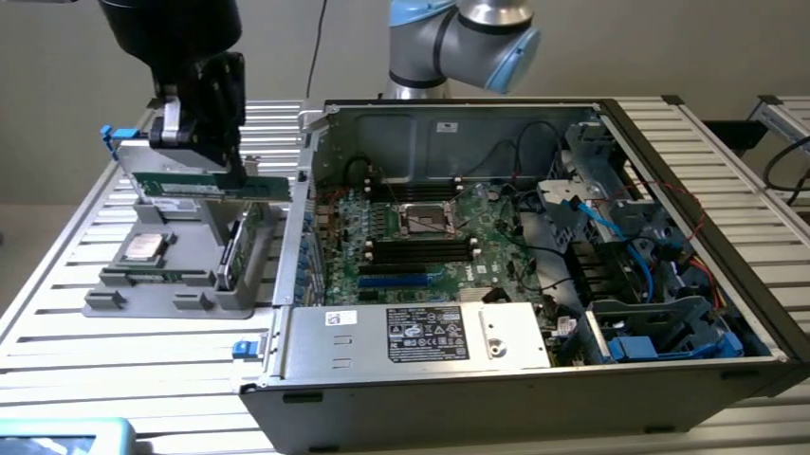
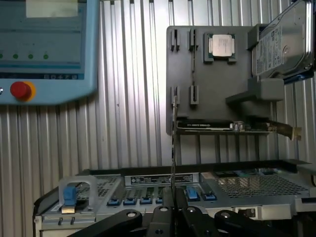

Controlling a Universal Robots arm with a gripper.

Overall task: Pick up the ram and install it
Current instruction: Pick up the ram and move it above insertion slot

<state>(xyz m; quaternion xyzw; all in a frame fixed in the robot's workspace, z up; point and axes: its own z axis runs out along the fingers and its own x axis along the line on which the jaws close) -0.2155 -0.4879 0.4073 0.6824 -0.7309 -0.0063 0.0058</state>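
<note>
Clamping the ram (image 1: 215, 187) along its upper edge, your gripper (image 1: 203, 163) has its fingers almost closed on the stick. It hangs level over the grey holder (image 1: 165, 289) at the exterior view's left, one end near the open case's side wall (image 1: 305, 204). You have free air above the case. The power supply label (image 1: 426, 334) is too small to read.

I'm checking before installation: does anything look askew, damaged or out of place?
Nothing stands out. The gripper holds the ram straight, above the grey parts holder, beside the open computer case.
</note>
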